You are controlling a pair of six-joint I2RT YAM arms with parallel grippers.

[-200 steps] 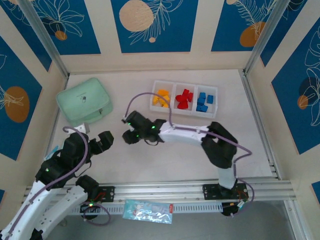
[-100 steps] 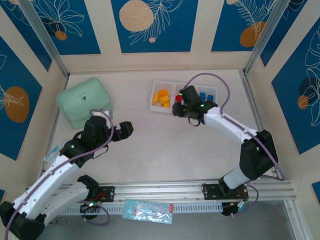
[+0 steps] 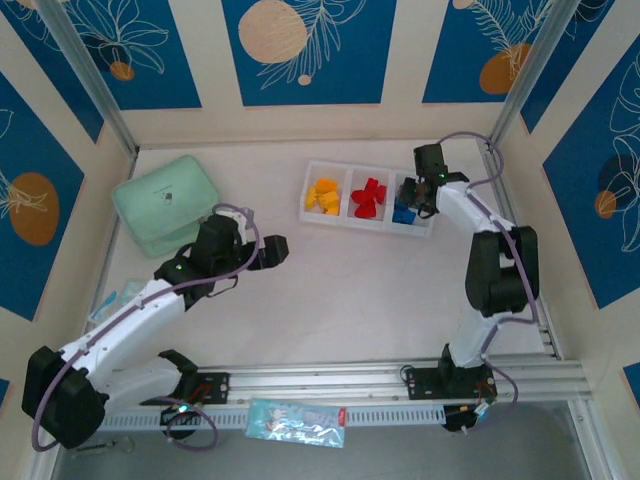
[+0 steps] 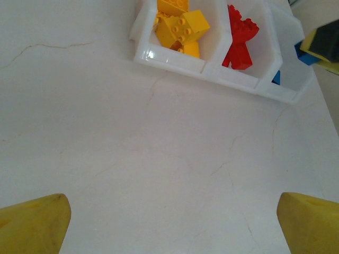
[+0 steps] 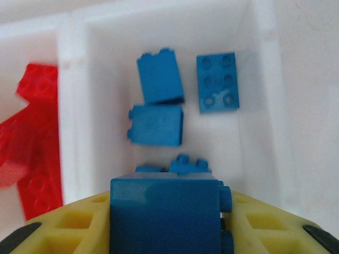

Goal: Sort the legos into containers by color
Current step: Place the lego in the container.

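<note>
- The right gripper [image 3: 427,188] is closed on a blue brick [image 5: 165,214], which is clamped by its studded face and underside between the two yellow fingers [image 5: 69,225].
- The held brick is hanging just above the blue compartment [image 5: 235,148], the right-hand one of the white tray [image 4: 175,63], where other blue bricks [image 5: 159,79] are lying loose.
- The brick is judged to be light, hard and stiff, with smooth sides that can slip. A hold on two opposite flat faces, not on the studs, is considered the safest.
- A short drop is not expected to harm it, but it may bounce off the bricks below.
- The red bricks [image 3: 368,197] are seen in the middle compartment and the yellow bricks [image 3: 323,194] in the left one.
- The left gripper [image 3: 272,250] is held wide open with nothing in it, over the table [image 4: 159,159], well apart from the tray.
</note>
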